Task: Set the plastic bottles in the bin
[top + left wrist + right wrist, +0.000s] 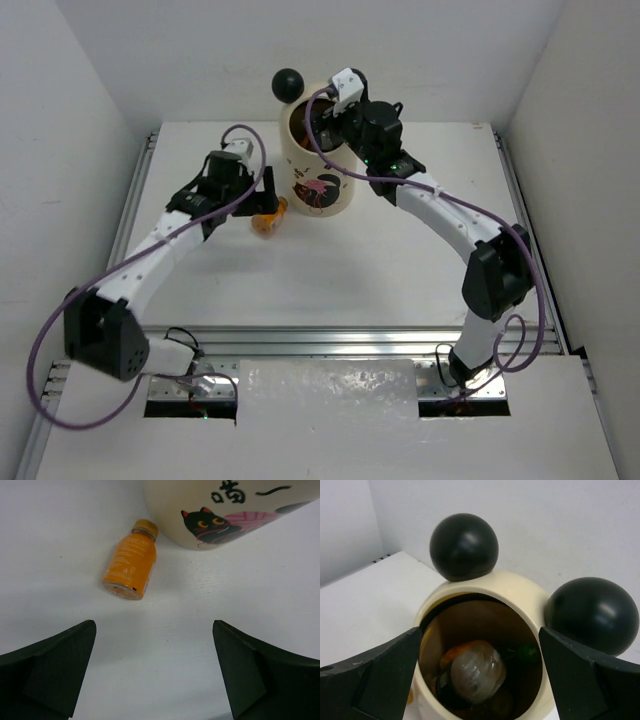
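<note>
Cream bin (320,175) stands upright on white table (400,270), toward the far side, two black ball ears on rim. From above only one ear (289,84) shows; the other is hidden by the R arm. The side facing the arms has a pink/black cat print (205,524) w/ black characters above it.

Inside bin, per R wrist cam: clear bottle (476,670) sits on top of the pile, approx mid-opening. An orange piece (455,652) peeks out at its upper left, and a green bit (526,652) sits to its right in shadow. Stuff below is too dark to tell. Both ears show here, on the rim's far side from the cam.

One loose orange bottle (268,222) is not in bin. It lies on its side on the table just beside bin's base, on bin's left. Its cap (145,528) points toward bin wall, v. close; touching or not, can't tell.

L gripper (154,627) is released, fingers spread wide, nothing btw them. It sits well above the table on the near side of the loose orange bottle, facing bottle & bin, apart from both.

R gripper (481,632) is in front of bin's mouth, aimed about level into it. Fingers are spread wide & empty, one on each side of the opening in its own cam.
</note>
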